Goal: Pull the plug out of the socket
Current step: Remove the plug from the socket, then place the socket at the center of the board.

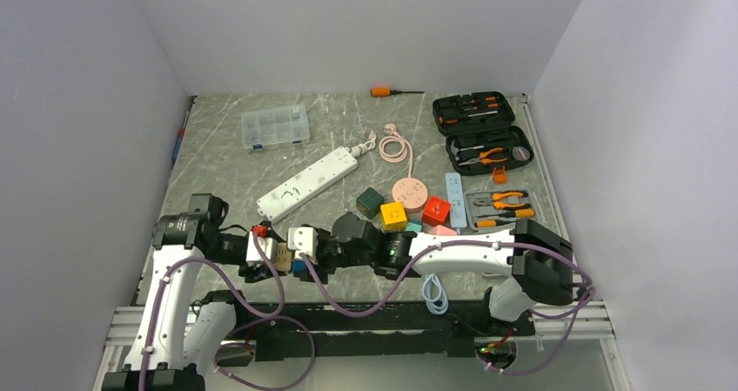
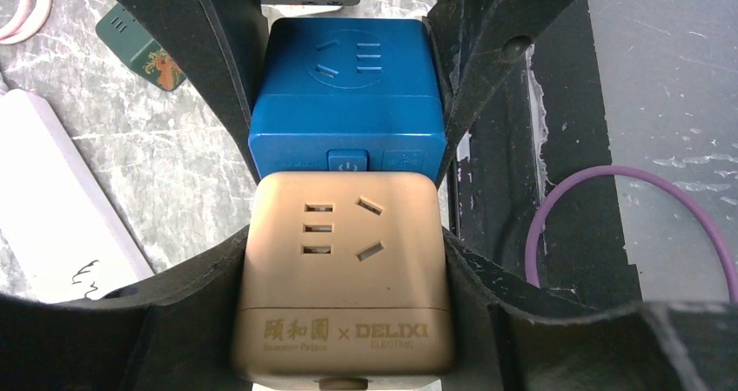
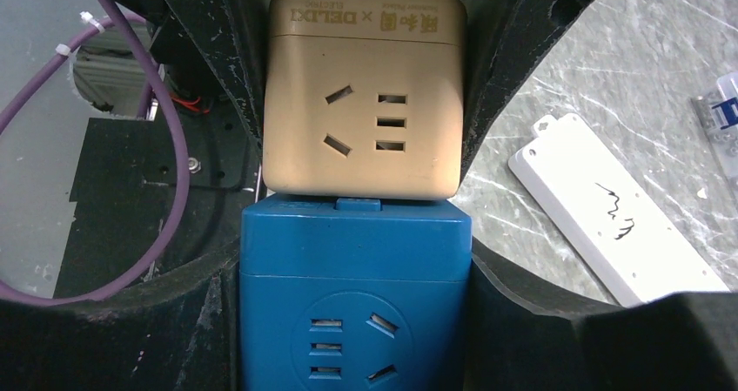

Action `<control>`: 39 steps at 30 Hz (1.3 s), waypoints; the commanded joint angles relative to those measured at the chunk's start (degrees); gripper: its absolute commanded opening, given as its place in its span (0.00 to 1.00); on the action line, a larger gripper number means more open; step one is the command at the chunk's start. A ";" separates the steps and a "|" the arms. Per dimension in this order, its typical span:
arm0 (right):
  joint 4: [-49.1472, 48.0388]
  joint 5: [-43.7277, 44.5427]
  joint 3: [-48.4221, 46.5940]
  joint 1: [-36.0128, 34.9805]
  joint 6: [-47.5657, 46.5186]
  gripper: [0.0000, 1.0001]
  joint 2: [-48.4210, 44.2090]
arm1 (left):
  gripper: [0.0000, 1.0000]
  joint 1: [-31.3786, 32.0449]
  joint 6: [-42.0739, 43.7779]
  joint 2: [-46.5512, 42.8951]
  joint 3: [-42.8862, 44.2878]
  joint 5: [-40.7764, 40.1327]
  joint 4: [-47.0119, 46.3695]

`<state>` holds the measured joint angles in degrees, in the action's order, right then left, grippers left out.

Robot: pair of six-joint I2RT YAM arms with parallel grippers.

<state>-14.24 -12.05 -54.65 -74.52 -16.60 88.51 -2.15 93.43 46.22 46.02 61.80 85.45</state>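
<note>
Status: my left claw (image 2: 345, 265) is clamping the tan cube (image 2: 344, 225) by its flat sides; my right claw (image 3: 355, 273) is clamping the blue cube (image 3: 352, 339) the same way; the cubes are sitting plugged together near the table's (image 1: 218, 160) front edge; I'm judging them hard, light, slick plastic; I'm expecting a tight joint needing a straight pull.

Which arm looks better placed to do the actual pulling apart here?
Right, probably. The right gripper clamps the blue cube, and that arm is stretched across with room to draw back. The left gripper clamps the tan cube, with its arm folded near its base, so it can brace.
</note>
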 commanded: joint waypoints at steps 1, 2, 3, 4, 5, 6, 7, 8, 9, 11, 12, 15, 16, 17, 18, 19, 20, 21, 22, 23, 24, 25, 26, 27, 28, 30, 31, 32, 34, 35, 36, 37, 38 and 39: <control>-3.46 -2.33 -2.32 -0.60 -0.95 0.00 -1.14 | 0.00 0.30 0.11 -0.25 3.12 2.96 -1.70; -2.86 -2.25 -2.18 -0.52 -0.97 0.00 -1.36 | 0.00 0.28 -0.64 -0.25 3.23 2.66 -1.85; -2.07 -2.37 -2.02 -0.40 -0.98 0.00 -1.79 | 0.00 0.25 0.21 -0.22 3.35 2.23 -1.12; -1.38 -2.48 -1.84 -0.32 -0.87 0.00 -2.20 | 0.00 0.23 1.34 -0.22 3.37 1.70 -0.64; -0.69 -2.49 -1.55 -0.35 -0.68 0.00 -2.67 | 0.00 0.28 1.60 -0.31 3.29 1.18 -0.73; -0.13 -2.42 -1.14 -0.22 -0.45 0.00 -3.19 | 0.00 0.27 1.29 -0.52 3.23 0.64 -1.31; 0.33 -2.21 -0.63 -0.21 -0.19 0.00 -3.93 | 0.00 0.28 0.45 -0.71 3.09 0.08 -2.00; 0.87 -1.85 0.13 -0.13 0.09 0.00 -4.67 | 0.00 0.23 0.04 -0.91 3.04 -0.44 -2.71; 1.16 -1.64 0.95 -0.10 0.30 0.00 -5.39 | 0.00 0.29 -0.19 -1.37 2.96 -1.02 -3.22; 1.67 -1.14 2.85 -0.06 0.92 0.00 -6.89 | 0.00 0.24 -1.00 -1.90 2.62 -2.62 -5.02; 1.97 -1.07 3.87 -0.10 1.22 0.00 -7.67 | 0.00 0.26 -1.95 -2.21 2.50 -3.33 -6.27; 3.09 -0.50 6.76 -0.04 2.55 0.00 -9.87 | 0.00 0.28 -3.72 -2.73 2.84 -4.70 -8.59; 3.66 -0.22 7.59 -0.13 2.80 0.00 -10.49 | 0.00 0.27 -3.11 -2.53 3.09 -4.91 -8.22; 3.88 -0.11 8.37 -0.07 3.05 0.00 -11.17 | 0.00 0.25 -3.06 -2.36 3.37 -4.93 -8.07; 4.36 0.25 9.14 -0.11 3.31 0.00 -11.85 | 0.00 0.29 -3.27 -2.14 3.59 -4.86 -7.96; 4.69 0.67 9.81 -0.10 3.44 0.00 -12.58 | 0.00 0.24 -3.04 -1.91 3.79 -4.77 -7.62; 5.11 0.90 10.51 -0.11 3.56 0.00 -13.36 | 0.00 0.29 -2.43 -1.57 3.89 -4.84 -7.12; 5.44 1.18 11.12 -0.11 3.78 0.00 -14.08 | 0.00 0.26 -1.98 -1.37 3.86 -4.99 -6.61; 5.76 1.38 11.67 -0.13 3.89 0.00 -14.78 | 0.00 0.25 -1.93 -1.20 3.78 -5.21 -6.52; 6.06 1.61 12.23 -0.03 4.00 0.00 -15.55 | 0.00 0.24 -2.12 -1.09 3.69 -5.40 -6.77; 6.36 1.76 12.58 -0.07 4.22 0.00 -16.25 | 0.00 0.27 -2.53 -0.94 3.64 -5.67 -7.09; 6.60 1.89 13.05 -0.02 4.44 0.00 -16.93 | 0.00 0.28 -2.69 -0.91 3.57 -5.83 -7.27; 6.67 2.06 13.48 -0.03 4.82 0.00 -17.61 | 0.00 0.27 -2.84 -0.79 3.49 -5.98 -7.39; 6.56 2.19 14.03 -0.05 5.13 0.00 -18.38 | 0.00 0.27 -3.00 -0.74 3.34 -6.13 -7.58; 6.33 2.39 14.56 -0.01 5.68 0.00 -19.19 | 0.00 0.28 -3.30 -0.69 3.25 -6.23 -7.84; 5.87 2.62 15.59 -0.07 6.53 0.00 -21.00 | 0.00 0.24 -3.40 -0.60 2.91 -6.47 -8.09; 5.81 2.77 16.01 -0.07 7.05 0.00 -21.72 | 0.00 0.25 -3.56 -0.54 2.66 -6.60 -8.32; 5.74 3.07 16.36 -0.08 7.64 0.00 -22.36 | 0.00 0.26 -3.81 -0.52 2.47 -6.63 -8.55; 5.08 4.31 17.61 -0.04 9.73 0.00 -23.83 | 0.00 0.26 -4.23 -0.49 2.05 -6.79 -9.06; 4.69 5.56 18.13 -0.04 11.58 0.00 -24.63 | 0.00 0.22 -4.59 -0.50 1.69 -6.90 -9.52; 4.28 7.32 18.71 -0.01 14.07 0.00 -25.64 | 0.00 0.26 -5.52 -0.58 1.40 -7.02 -10.55; 4.79 9.08 19.03 -0.08 17.13 0.00 -26.50 | 0.00 0.29 -7.83 -0.60 1.09 -7.29 -12.27; 6.02 11.56 19.09 -0.08 20.25 0.00 -27.43 | 0.00 0.23 -9.90 -0.68 0.64 -7.49 -14.32; 8.52 14.74 18.49 0.02 23.87 0.00 -27.98 | 0.00 0.25 -14.22 -0.69 0.04 -7.83 -17.17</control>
<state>-5.96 -6.33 -35.73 -74.46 -5.02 64.62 -1.69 87.61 45.91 47.27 53.80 75.90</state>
